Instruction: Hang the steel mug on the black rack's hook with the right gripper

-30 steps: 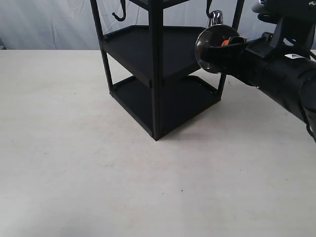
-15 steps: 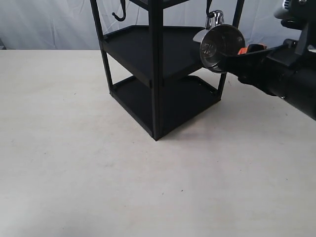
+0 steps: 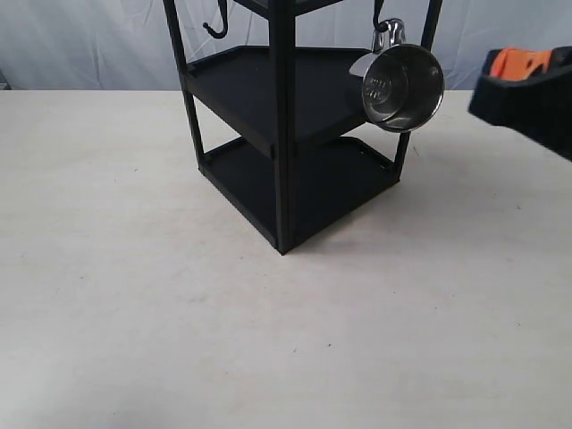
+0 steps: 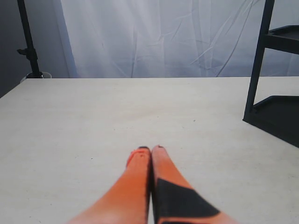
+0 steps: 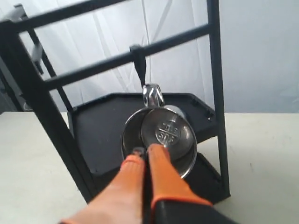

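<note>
The steel mug hangs by its looped handle from the hook on the right side of the black rack, its open mouth tilted toward the camera. Off to the right of it, my right gripper is clear of the mug by a visible gap. The right wrist view has the mug under the hook, just beyond my right gripper, whose orange fingers lie together with nothing between them. My left gripper is shut and empty, low over the table.
A second hook hangs free at the rack's left side. A rack post and lower tray show to one side in the left wrist view. Pale table stretches in front of the rack. White cloth hangs behind.
My right gripper has let go of the mug's rim and drawn back to the right. The mug has swung slightly and now hangs on its own.
</note>
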{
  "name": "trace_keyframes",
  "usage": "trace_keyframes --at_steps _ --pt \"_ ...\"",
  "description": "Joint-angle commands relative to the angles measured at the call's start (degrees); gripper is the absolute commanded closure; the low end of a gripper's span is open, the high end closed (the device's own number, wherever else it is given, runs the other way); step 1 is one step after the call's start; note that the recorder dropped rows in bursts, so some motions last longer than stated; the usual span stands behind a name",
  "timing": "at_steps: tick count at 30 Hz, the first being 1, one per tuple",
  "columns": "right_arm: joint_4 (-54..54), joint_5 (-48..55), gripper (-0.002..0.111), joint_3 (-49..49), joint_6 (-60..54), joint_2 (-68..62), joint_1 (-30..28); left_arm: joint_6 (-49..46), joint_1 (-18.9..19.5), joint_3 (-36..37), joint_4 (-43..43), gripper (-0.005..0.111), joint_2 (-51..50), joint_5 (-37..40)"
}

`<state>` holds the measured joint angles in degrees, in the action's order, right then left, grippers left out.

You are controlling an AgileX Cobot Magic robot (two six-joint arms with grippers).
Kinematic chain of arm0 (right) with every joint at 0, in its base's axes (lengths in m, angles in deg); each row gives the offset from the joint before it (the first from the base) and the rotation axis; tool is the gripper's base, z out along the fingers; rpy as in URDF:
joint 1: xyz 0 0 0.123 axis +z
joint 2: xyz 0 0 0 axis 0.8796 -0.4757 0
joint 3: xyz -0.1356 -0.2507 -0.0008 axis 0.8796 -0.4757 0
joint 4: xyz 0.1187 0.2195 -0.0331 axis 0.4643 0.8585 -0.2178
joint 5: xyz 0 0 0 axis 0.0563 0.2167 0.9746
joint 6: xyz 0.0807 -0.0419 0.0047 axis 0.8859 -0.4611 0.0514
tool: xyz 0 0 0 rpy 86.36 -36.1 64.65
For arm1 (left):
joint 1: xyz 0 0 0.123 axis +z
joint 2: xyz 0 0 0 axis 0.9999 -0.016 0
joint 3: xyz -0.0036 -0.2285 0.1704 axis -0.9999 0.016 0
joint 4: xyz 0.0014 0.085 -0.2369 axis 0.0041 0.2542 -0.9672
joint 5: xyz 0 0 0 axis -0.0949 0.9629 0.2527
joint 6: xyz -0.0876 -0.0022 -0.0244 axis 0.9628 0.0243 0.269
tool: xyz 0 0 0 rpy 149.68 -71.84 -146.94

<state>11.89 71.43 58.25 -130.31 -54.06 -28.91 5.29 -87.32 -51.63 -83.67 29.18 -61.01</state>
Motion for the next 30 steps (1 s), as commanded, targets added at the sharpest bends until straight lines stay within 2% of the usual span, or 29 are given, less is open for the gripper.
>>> trace_keyframes --at_steps 1,7,14,24,26,30 --pt "1.13 0.01 0.109 -1.35 -2.88 9.38 0.01 0.11 -0.3 0.29 0.0 0.107 -0.25 -0.78" --pt "1.13 -4.36 0.109 -2.83 -2.88 21.77 0.01 0.11 -0.3 0.29 0.0 0.107 -0.25 -0.78" --pt "1.13 -12.38 0.109 -2.86 -2.88 28.7 0.01 0.11 -0.3 0.29 0.0 0.107 -0.25 -0.78" --pt "1.13 -12.29 0.109 -2.86 -2.88 28.63 0.01 0.11 -0.3 0.29 0.0 0.107 -0.25 -0.78" --pt "1.13 -9.34 0.109 -2.97 2.36 28.63 0.01 0.11 -0.3 0.29 0.0 0.107 -0.25 -0.78" --pt "1.13 -1.04 0.109 -6.22 5.72 31.21 -2.28 0.11 -0.3 0.29 0.0 0.107 -0.25 -0.78"
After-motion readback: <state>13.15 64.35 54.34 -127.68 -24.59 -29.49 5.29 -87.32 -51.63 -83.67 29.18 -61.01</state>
